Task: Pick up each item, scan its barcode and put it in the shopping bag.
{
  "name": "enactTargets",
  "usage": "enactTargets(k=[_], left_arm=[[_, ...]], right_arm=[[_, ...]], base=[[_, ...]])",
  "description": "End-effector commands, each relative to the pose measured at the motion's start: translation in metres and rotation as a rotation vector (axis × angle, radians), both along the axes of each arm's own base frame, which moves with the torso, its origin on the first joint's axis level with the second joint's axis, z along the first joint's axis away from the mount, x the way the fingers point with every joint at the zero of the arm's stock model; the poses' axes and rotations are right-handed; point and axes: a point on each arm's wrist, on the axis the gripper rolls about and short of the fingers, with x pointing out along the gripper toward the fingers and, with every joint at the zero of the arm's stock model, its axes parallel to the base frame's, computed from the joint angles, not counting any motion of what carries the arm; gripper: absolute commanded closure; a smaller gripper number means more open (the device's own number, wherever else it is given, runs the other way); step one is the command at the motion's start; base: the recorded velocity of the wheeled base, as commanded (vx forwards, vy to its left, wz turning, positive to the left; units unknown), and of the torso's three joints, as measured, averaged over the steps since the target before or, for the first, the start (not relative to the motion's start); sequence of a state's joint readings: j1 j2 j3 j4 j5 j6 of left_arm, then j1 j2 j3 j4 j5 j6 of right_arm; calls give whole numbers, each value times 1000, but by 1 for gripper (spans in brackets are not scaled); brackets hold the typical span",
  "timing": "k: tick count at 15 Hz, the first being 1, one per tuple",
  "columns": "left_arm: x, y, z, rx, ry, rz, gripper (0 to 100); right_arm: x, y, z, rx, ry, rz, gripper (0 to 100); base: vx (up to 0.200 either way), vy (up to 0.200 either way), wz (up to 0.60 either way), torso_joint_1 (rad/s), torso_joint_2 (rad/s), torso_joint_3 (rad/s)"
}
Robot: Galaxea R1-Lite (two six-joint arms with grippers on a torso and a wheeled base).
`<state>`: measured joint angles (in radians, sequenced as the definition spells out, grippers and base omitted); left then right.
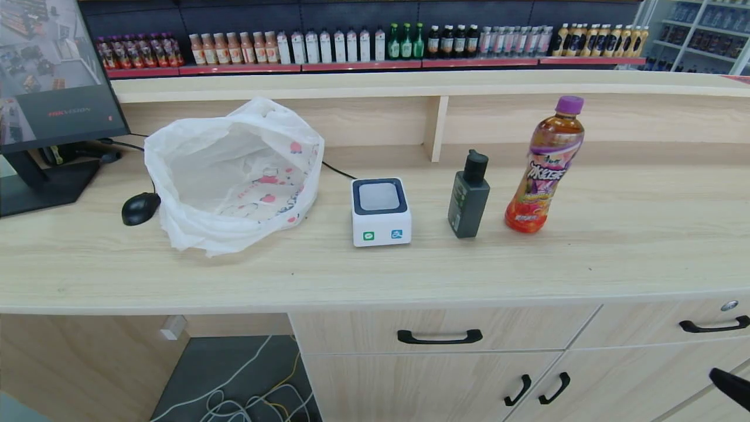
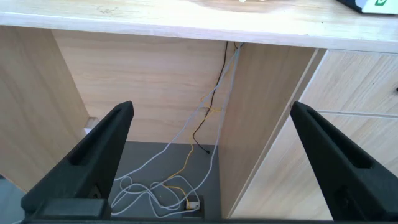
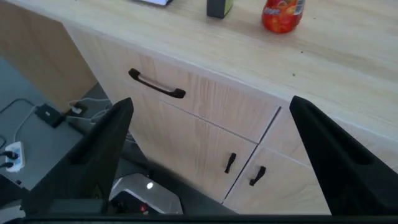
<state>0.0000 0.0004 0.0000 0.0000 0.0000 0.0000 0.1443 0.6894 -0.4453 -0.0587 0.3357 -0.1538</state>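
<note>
Along the surface (image 1: 615, 234) sit an open shopping bag (image 1: 234, 181), a white scanner (image 1: 381, 212), a dark bottle (image 1: 469, 196) and a purple-capped drink bottle (image 1: 545, 167).

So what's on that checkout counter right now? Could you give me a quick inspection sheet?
Surface: pale wooden counter.
Job's things: bag open on the left, no item seen inside; scanner mid-counter; dark bottle and tea bottle upright to its right, standing apart.
Clutter: mouse beside the bag; monitor at far left.
Jaws: both pairs wide open and empty, below the counter top; the left faces the gap under the counter, the right faces the drawers.
Cables: one cable runs behind the bag; loose wires lie on the floor under the counter.
Surroundings: shelf of bottles behind the counter.
</note>
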Motion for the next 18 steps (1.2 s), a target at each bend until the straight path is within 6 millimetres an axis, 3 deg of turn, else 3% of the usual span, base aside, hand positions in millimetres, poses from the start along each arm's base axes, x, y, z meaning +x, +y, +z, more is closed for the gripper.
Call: enactTargets(k=[1,4,9,12,18], left_arm=[[0,0,0,0,0,0,0],[0,0,0,0,0,0,0],[0,0,0,0,0,0,0],[0,0,0,0,0,0,0],[0,0,0,0,0,0,0]], right_arm=[[39,17,-20,-95,96,133,0],[80,33,-26,-160,-19,188,0],[112,61,-17,-72,22,119,0],[149,91,-9,-18,-87,114,0],[175,137,-10,84,-138,35,0]], base=[[0,0,0,0,0,0],[0,0,0,0,0,0],[0,0,0,0,0,0],[0,0,0,0,0,0],[0,0,0,0,0,0]])
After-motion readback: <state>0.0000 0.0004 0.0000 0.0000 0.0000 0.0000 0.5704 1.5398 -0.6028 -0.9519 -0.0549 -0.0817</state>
